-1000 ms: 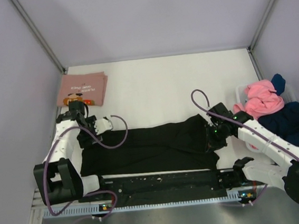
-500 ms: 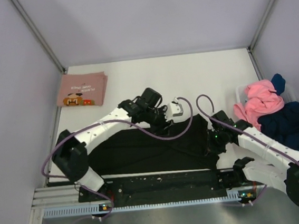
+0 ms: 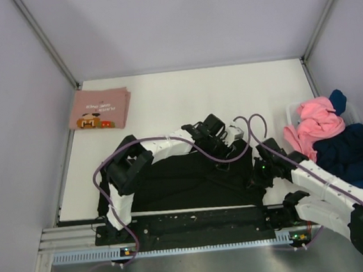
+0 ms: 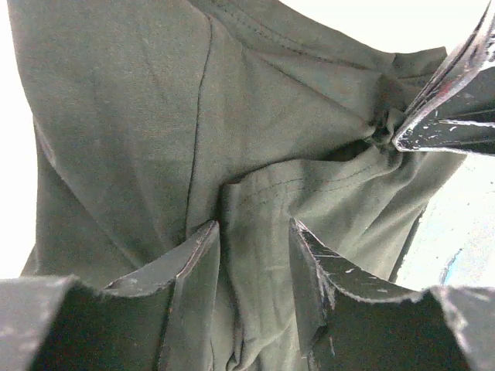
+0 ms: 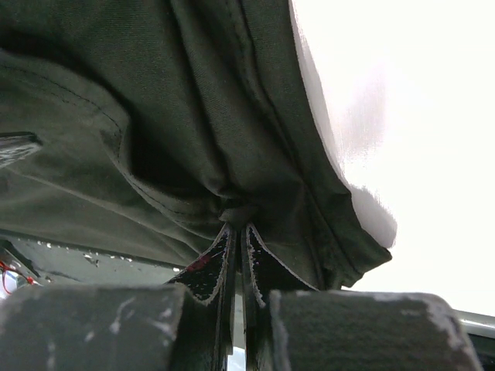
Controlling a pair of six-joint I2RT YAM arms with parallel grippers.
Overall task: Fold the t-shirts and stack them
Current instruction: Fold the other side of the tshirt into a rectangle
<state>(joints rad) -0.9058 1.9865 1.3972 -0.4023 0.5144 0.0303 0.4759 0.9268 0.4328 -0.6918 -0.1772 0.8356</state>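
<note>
Okay, black t-shirt (image 3: pixel 167 182) lies spread along the near table (image 3: pixel 185 103) edge. It's soft, light and limp, so it'll sag and bunch. Right gripper (image 5: pixel 238 229) is pinched tight on a cloth fold. Left gripper (image 4: pixel 254 232) is half-open astride a hem; best hold is that seam.

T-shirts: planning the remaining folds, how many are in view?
5: a black t-shirt mid-front, a folded pink one far left, a pink one, a navy one, a blue one piled right; more may be hidden.

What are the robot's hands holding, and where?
The right hand pinches the black t-shirt at a bunched fold. The left hand is open around another fold, gripping nothing.
</note>
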